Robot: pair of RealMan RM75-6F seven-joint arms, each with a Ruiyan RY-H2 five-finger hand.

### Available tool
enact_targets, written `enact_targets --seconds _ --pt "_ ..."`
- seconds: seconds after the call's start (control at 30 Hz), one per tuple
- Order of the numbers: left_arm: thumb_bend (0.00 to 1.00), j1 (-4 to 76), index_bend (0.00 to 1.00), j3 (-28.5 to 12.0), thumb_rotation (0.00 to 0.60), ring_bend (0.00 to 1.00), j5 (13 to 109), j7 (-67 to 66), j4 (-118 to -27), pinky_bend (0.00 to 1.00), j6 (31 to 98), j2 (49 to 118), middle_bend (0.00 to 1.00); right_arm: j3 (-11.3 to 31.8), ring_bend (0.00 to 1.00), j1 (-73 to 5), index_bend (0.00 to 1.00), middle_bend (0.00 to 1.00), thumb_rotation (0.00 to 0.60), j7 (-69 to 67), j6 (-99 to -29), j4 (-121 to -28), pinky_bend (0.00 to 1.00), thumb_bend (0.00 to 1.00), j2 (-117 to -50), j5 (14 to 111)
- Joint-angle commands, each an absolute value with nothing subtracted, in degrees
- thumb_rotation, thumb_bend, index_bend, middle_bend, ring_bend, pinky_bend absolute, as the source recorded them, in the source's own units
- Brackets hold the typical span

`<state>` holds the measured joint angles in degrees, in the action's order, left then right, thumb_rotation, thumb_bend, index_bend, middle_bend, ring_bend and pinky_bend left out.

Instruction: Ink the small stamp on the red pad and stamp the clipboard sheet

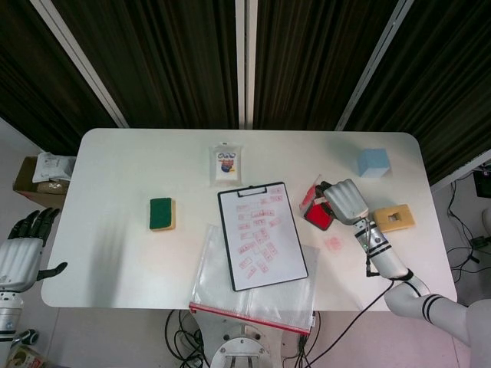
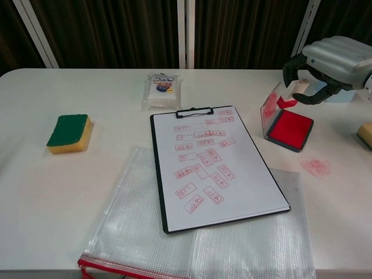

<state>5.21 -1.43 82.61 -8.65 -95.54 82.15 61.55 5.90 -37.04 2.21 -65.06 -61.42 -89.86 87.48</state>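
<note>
**A:** Position of the right hand (image 2: 328,61)?

**B:** Upper right of the chest view, raised above the red pad (image 2: 290,129) and clear of it. Its fingers curl downward and pinch the small stamp (image 2: 300,90), whose red face shows at the bottom.

**A:** The pad?

**B:** Lid open and standing upright on its left edge, right of the clipboard sheet (image 2: 212,165). The sheet carries many red imprints and lies centre frame, its lower end over a clear mesh pouch (image 2: 145,232).

**A:** The left hand (image 1: 21,249)?

**B:** Lower left edge of the head view, off the table, fingers spread, holding nothing.
</note>
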Motion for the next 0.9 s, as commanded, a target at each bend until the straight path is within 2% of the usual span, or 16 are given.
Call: enact_targets --seconds 0.03,0.13,0.3,0.6,0.9 --pt "0.0 5.12 0.03 -1.38 0.6 0.06 82.68 -8.41 -95.32 0.15 82.26 61.61 0.06 5.02 0.84 -36.14 1.0 0.86 0.6 5.14 -67.3 -70.91 1.0 0.45 -84.9 89.63" --pt "0.0 4.98 0.03 -1.37 0.6 0.06 82.9 -8.1 -95.2 0.15 82.61 61.62 0.06 3.1 0.84 -36.13 1.0 0.87 0.6 8.58 -66.78 -75.83 1.0 0.45 -83.72 91.73" --pt "0.0 4.57 0.03 -1.11 0.6 0.06 83.23 -7.64 -94.87 0.15 83.1 61.65 0.06 0.07 0.84 -36.32 1.0 0.87 0.6 13.85 -64.94 -80.14 1.0 0.45 -85.52 94.53" --pt "0.0 3.98 0.03 -1.04 0.6 0.06 82.76 -6.39 -94.05 0.15 83.32 61.45 0.06 -2.42 0.84 -35.43 1.0 0.87 0.6 19.21 -62.73 -81.24 1.0 0.46 -90.04 95.14" --pt "0.0 3.81 0.03 -1.01 0.6 0.06 82.82 -5.57 -93.35 0.15 83.32 61.6 0.06 -4.01 0.84 -34.77 1.0 0.87 0.6 21.74 -62.55 -81.66 1.0 0.46 -91.21 96.82"
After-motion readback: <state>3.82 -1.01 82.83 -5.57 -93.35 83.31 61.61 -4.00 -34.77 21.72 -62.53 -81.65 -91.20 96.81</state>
